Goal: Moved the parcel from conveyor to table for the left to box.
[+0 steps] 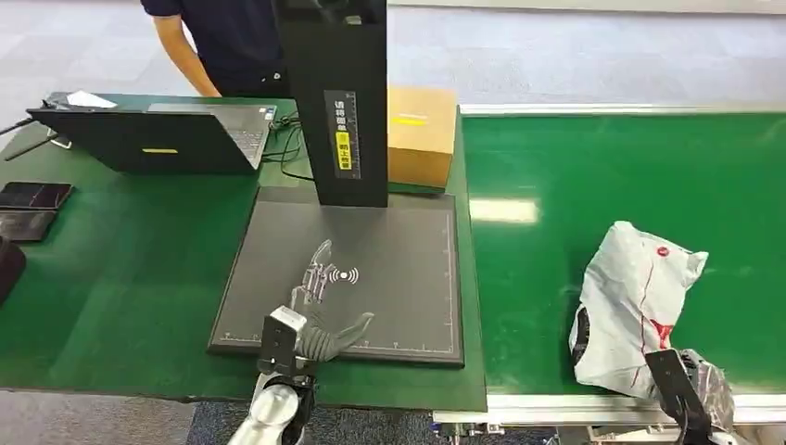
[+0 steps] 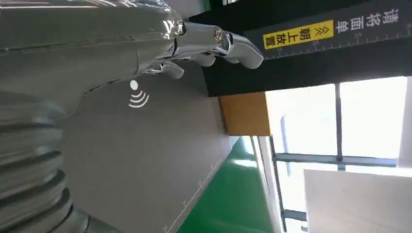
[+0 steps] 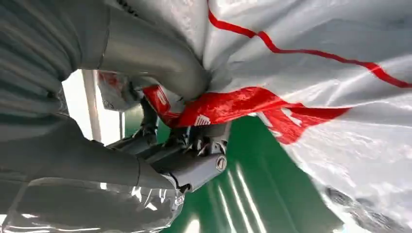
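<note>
The parcel is a white plastic mailer with red print, held over the green conveyor near its front edge. My right hand is at the parcel's near lower corner. In the right wrist view the right hand grips the parcel, its thumb pressed into the plastic and its fingers closed underneath. My left hand hovers over the grey scan pad on the table, fingers spread and holding nothing. The left wrist view shows the left hand stretched out above the pad.
A black scanner post rises at the pad's far side, with a cardboard box behind it. A laptop and phones lie at the table's left. A person stands behind the table.
</note>
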Tool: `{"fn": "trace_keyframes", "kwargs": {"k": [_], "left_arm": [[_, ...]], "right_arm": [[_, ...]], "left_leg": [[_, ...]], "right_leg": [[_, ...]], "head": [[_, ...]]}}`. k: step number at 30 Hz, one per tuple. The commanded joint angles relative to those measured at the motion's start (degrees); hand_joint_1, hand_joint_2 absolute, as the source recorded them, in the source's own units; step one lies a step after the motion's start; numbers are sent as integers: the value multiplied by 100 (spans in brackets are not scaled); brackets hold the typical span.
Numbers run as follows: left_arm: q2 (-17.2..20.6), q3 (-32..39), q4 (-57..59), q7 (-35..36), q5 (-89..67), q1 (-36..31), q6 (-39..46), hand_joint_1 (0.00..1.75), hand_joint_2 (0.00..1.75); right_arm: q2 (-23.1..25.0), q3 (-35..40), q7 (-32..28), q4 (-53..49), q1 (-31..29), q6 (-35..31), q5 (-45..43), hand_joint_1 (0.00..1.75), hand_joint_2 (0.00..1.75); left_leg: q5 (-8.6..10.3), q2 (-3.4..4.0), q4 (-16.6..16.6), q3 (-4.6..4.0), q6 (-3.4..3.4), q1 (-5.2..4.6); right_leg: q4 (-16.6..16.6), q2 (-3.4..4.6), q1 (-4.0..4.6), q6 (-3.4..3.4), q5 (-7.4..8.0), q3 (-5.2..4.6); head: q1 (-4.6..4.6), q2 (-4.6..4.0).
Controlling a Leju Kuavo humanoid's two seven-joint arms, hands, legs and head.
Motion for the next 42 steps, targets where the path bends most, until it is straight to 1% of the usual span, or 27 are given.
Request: {"fn": "trace_keyframes", "kwargs": {"k": [1, 3, 5, 8, 9, 10, 11, 13, 16, 17, 19, 20, 21, 22, 23, 25, 26, 27, 28, 31, 32, 34, 35, 39, 40, 41, 42], "left_arm": [[-238, 404, 123, -107, 68, -214, 133, 0, 175], [-234, 481, 56, -120, 43, -181, 173, 0, 175], [-229, 551, 48, -126, 42, -157, 147, 0, 175], [-250, 651, 54, -168, 9, -127, 131, 0, 175], [-254, 669, 35, -182, -16, -114, 116, 0, 175], [-258, 682, 12, -187, -33, -105, 102, 0, 175], [-260, 688, -7, -188, -44, -102, 88, 0, 175], [-262, 683, -38, -180, -81, -106, 62, 0, 175], [-262, 684, -58, -173, -89, -90, 52, 0, 175], [-258, 678, -57, -168, -97, -83, 53, 0, 175], [-242, 660, -58, -165, -108, -58, 54, 0, 175], [-239, 651, -54, -165, -110, -52, 50, 0, 175], [-229, 623, -47, -163, -113, -48, 38, 0, 175], [-221, 603, -31, -163, -115, -48, 38, 0, 175], [-216, 591, -19, -163, -115, -48, 39, 0, 175], [-202, 549, -8, -170, -110, -14, 52, 0, 175], [-195, 525, -5, -176, -108, 12, 58, 0, 175], [-194, 507, 0, -183, -104, 39, 78, 0, 175], [-185, 474, 16, -189, -99, 60, 93, 0, 175], [-187, 404, 97, -235, -55, 74, 168, 0, 175], [-190, 395, 101, -235, -54, 75, 166, 0, 175], [-196, 351, 91, -260, 15, 62, 188, 0, 175], [-196, 351, 91, -260, 15, 62, 188, 0, 175], [-174, 239, 41, -240, 57, 51, 227, 0, 175], [-170, 227, 39, -226, 77, 40, 243, 0, 175], [-163, 216, 41, -219, 86, 34, 250, 0, 175], [-156, 205, 43, -209, 97, 29, 266, 0, 175]], "right_arm": [[158, 1002, -299, -610, -369, -815, -770, 175, 175], [253, 1399, -584, -1086, -389, -956, -870, 175, 175], [319, 1833, -490, -1463, -488, -1090, -835, 175, 175], [313, 2333, -432, -1726, -667, -1278, -909, 173, 175], [335, 2474, -515, -1826, -697, -1352, -970, 175, 175], [382, 2616, -533, -1967, -698, -1396, -1008, 173, 175], [430, 2758, -532, -2134, -678, -1423, -1006, 175, 175], [504, 3071, -529, -2436, -603, -1515, -1032, 175, 175], [583, 3495, -577, -2571, -654, -1499, -1007, 173, 175], [542, 3734, -563, -2551, -706, -1536, -984, 169, 175], [583, 4184, -602, -2515, -850, -1478, -912, 168, 175], [614, 4363, -643, -2515, -889, -1498, -822, 168, 175], [610, 4693, -666, -2535, -914, -1470, -785, 168, 175], [632, 4957, -643, -2523, -930, -1463, -628, 168, 175], [672, 5143, -617, -2508, -935, -1485, -498, 166, 175], [702, 5576, -568, -2429, -941, -1495, -284, 171, 175], [722, 5728, -557, -2393, -930, -1533, -197, 169, 175], [746, 5880, -549, -2372, -922, -1548, -180, 173, 175], [762, 6062, -549, -2344, -916, -1523, -169, 171, 175], [838, 6483, -517, -2345, -877, -1460, -144, 171, 175], [856, 6513, -492, -2336, -872, -1468, -110, 175, 175], [864, 6710, -414, -2173, -957, -1401, -35, 173, 175], [864, 6710, -414, -2173, -957, -1401, -35, 175, 175], [788, 6961, -494, -1469, -1257, -1148, -169, 173, 175], [743, 7077, -383, -1214, -1355, -1057, -16, 168, 175], [759, 7074, -438, -1042, -1392, -1087, -14, 168, 175], [753, 7119, -278, -875, -1447, -1242, 275, 145, 175]], "left_leg": [[3, 32, 2, -12, -4, 1], [3, 32, 3, -15, -4, 1], [0, 34, 6, -15, -4, 1], [0, 64, 4, -18, -8, 1], [1, 51, 4, -17, -7, 1], [2, 37, 4, -17, -6, -1], [2, 46, 6, -20, -8, 2], [4, 39, 4, -19, -8, 2], [2, 33, 4, -17, -7, 2], [3, 40, 1, -15, -9, 5], [2, 36, 4, -19, -6, 2], [2, 49, 2, -18, -8, 4], [3, 53, 1, -17, -9, 6], [3, 43, 2, -22, -7, 4], [3, 50, 1, -20, -8, 5], [4, 37, 0, -20, -8, 5], [3, 35, -2, -16, -8, 6], [4, 40, -6, -13, -10, 8], [3, 31, -4, -13, -8, 6], [2, 23, -4, -13, -7, 5], [2, 20, -4, -13, -6, 5], [4, 16, -5, -17, -6, 4], [3, 22, -7, -14, -7, 6], [8, 20, -8, -18, -7, 6], [6, 16, -6, -19, -6, 6], [13, 23, -15, -14, -7, 8], [16, 22, -20, -12, -6, 9]], "right_leg": [[4, 28, 3, -15, 12, -24], [6, 28, 3, -15, 11, -27], [13, 31, 2, -9, 8, -27], [18, 59, 3, -19, 16, -41], [19, 47, 3, -16, 13, -37], [20, 33, 0, -11, 8, -34], [21, 41, 3, -16, 11, -41], [18, 34, 4, -18, 10, -37], [20, 28, 3, -14, 6, -33], [16, 34, 7, -19, 8, -33], [21, 31, 3, -13, 6, -36], [20, 44, 5, -18, 10, -38], [18, 47, 8, -22, 13, -38], [19, 38, 5, -15, 10, -39], [19, 45, 6, -17, 12, -40], [18, 32, 7, -17, 8, -35], [17, 31, 7, -15, 7, -31], [12, 35, 10, -21, 10, -30], [13, 27, 7, -15, 5, -27], [14, 19, 6, -14, 1, -23], [15, 16, 5, -14, -2, -22], [14, 11, 5, -15, -2, -24], [11, 16, 7, -19, 0, -22], [8, 14, 8, -20, 4, -25], [10, 11, 6, -15, 2, -24], [-2, 16, 10, -24, 11, -20], [-7, 15, 11, -26, 15, -17]], "head": [[-2, 0], [-2, 0], [0, 0], [0, 0], [0, 0], [-2, 0], [0, 0], [0, 0], [0, 0], [-2, 0], [0, 0], [0, 0], [0, 0], [0, 0], [0, 0], [0, 0], [0, 0], [-2, 0], [0, 0], [0, 0], [-2, 0], [0, 0], [0, 0], [0, 0], [-2, 0], [0, 0], [0, 0]]}}
